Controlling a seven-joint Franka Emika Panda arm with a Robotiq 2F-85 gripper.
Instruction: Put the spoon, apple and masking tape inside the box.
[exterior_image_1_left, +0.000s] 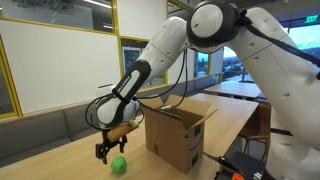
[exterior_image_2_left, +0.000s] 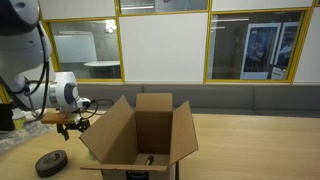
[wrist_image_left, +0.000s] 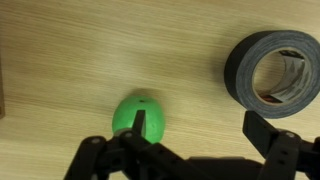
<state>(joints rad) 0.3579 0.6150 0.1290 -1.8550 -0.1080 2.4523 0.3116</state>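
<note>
A small bright green apple (wrist_image_left: 138, 112) lies on the wooden table, just in front of the box (exterior_image_1_left: 182, 138) in an exterior view. My gripper (wrist_image_left: 205, 135) hovers low over the table, open and empty. Its left finger (wrist_image_left: 144, 124) overlaps the apple, while the right finger (wrist_image_left: 266, 128) sits close to the roll of black masking tape (wrist_image_left: 272, 68). The apple (exterior_image_1_left: 118, 164) rests just below and beside the gripper (exterior_image_1_left: 103, 154). The tape (exterior_image_2_left: 50, 163) lies flat near the open brown box (exterior_image_2_left: 140, 140), below the gripper (exterior_image_2_left: 75, 129). The spoon is out of view.
The box flaps (exterior_image_2_left: 105, 135) stand up and outward right next to the gripper. A brown edge (wrist_image_left: 2, 95) shows at the left border of the wrist view. Benches and glass walls (exterior_image_2_left: 160, 45) run behind the table. Black gear (exterior_image_1_left: 245, 168) sits at the table's near corner.
</note>
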